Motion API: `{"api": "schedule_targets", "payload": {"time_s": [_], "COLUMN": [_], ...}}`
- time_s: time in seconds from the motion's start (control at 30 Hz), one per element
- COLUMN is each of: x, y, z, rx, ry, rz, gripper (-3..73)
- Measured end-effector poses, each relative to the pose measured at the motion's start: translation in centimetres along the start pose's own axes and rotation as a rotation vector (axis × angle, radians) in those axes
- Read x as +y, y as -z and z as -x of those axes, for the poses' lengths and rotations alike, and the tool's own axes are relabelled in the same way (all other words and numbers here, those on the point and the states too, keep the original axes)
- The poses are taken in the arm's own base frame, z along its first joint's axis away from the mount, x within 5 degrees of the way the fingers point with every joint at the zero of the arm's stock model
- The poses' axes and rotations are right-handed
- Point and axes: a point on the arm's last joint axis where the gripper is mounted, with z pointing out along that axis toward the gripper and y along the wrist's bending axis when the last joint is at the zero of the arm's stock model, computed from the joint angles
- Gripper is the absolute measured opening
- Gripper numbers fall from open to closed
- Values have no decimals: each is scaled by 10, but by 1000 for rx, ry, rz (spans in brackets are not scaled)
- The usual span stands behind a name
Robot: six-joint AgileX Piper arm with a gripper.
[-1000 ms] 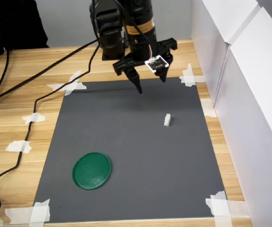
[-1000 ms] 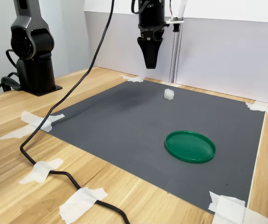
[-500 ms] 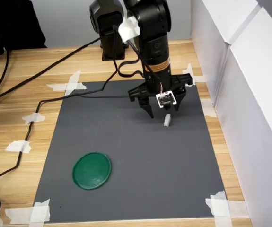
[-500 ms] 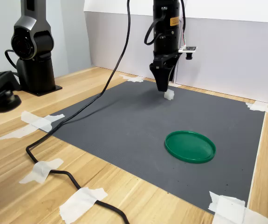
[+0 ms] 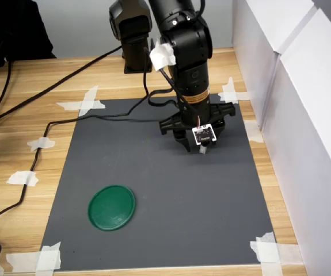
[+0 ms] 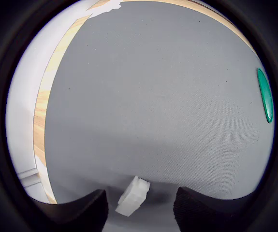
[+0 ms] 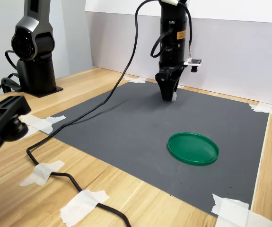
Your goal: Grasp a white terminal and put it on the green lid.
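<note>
While one pincer (image 6: 138, 212) straddles one terminal (image 6: 133, 195).

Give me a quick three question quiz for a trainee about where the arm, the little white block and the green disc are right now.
1. True or false: the tiny white plastic rectangular terminal already lies on the flat round dark green plastic lid.
2. In the wrist view, the terminal sits: A) between the two fingers of the black end effector; B) outside both fingers; C) on the wooden table.
3. Fill in: both terminal and lid rest on the dark ____ mat.

Key
1. False. The terminal is on the mat, well apart from the lid.
2. A. The end effector is open, one finger on each side of the terminal.
3. Grey.
</note>
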Motion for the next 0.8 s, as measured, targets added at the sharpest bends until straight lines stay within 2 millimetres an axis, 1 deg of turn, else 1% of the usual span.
{"api": "schedule_targets", "payload": {"time_s": [0.13, 0.3, 0.43, 0.6, 0.63, 0.8], "x": [-1, -2, -2, -2, -3, -4], "y": [-3, -6, -7, -7, -7, -2], "z": [0, 0, 1, 2, 2, 1], "rx": [7, 14, 9, -8, -8, -1], "ry": [4, 12, 16, 22, 25, 55], "rz": [-6, -17, -21, -22, -24, -34], "gripper": [514, 425, 309, 121, 94, 89]}}
